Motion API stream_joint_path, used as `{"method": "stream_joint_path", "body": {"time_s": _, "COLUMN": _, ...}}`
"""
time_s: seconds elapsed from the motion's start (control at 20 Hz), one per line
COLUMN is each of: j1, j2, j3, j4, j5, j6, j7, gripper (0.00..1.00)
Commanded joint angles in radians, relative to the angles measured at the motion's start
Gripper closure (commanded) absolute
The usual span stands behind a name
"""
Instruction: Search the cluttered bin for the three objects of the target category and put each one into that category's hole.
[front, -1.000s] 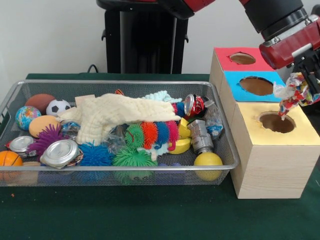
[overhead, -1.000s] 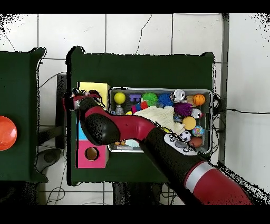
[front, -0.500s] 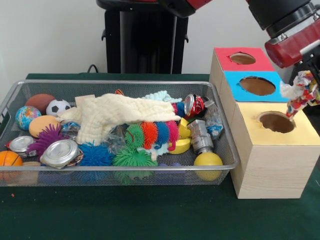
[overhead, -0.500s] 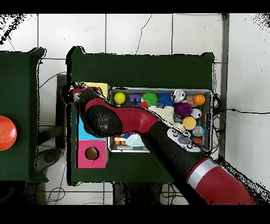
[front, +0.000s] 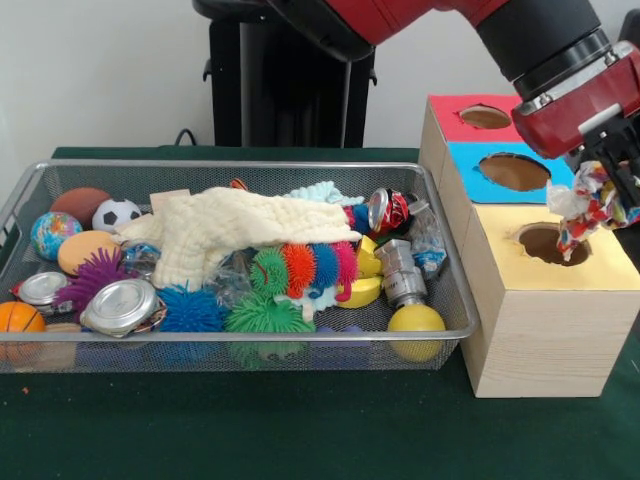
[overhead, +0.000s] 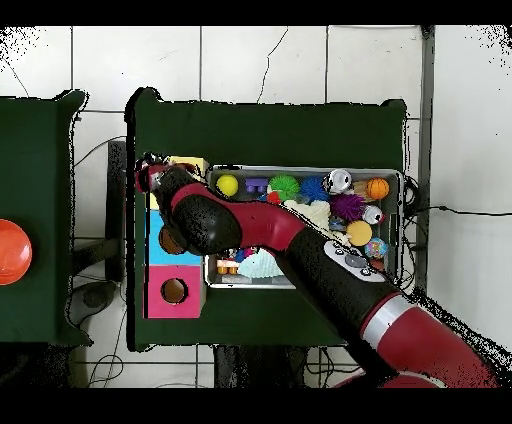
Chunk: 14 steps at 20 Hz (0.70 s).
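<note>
Wire bin (front: 30, 185) at left: balls, spiky toys, jar lids, a crushed can (front: 388, 211), some partly under a cream cloth (front: 230, 232). At right, the gripper (front: 603, 178) pinches a crinkled wrapper (front: 583, 204), its lower end dangling just above the hole (front: 548, 243) in the box's yellow section (front: 600, 268). In the overhead view the arm hides the wrapper and most of the yellow section.
</note>
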Motion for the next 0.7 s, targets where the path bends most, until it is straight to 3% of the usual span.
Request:
{"method": "stream_joint_path", "body": {"time_s": 0.05, "j1": -0.022, "j2": 0.083, "j3": 0.002, "j4": -0.039, "j5": -0.070, "j6": -0.027, "j7": 0.118, "gripper": 1.00}}
{"method": "stream_joint_path", "body": {"time_s": 0.7, "j1": -0.016, "j2": 0.150, "j3": -0.026, "j4": -0.024, "j5": -0.123, "j6": -0.095, "j7": 0.154, "gripper": 1.00}}
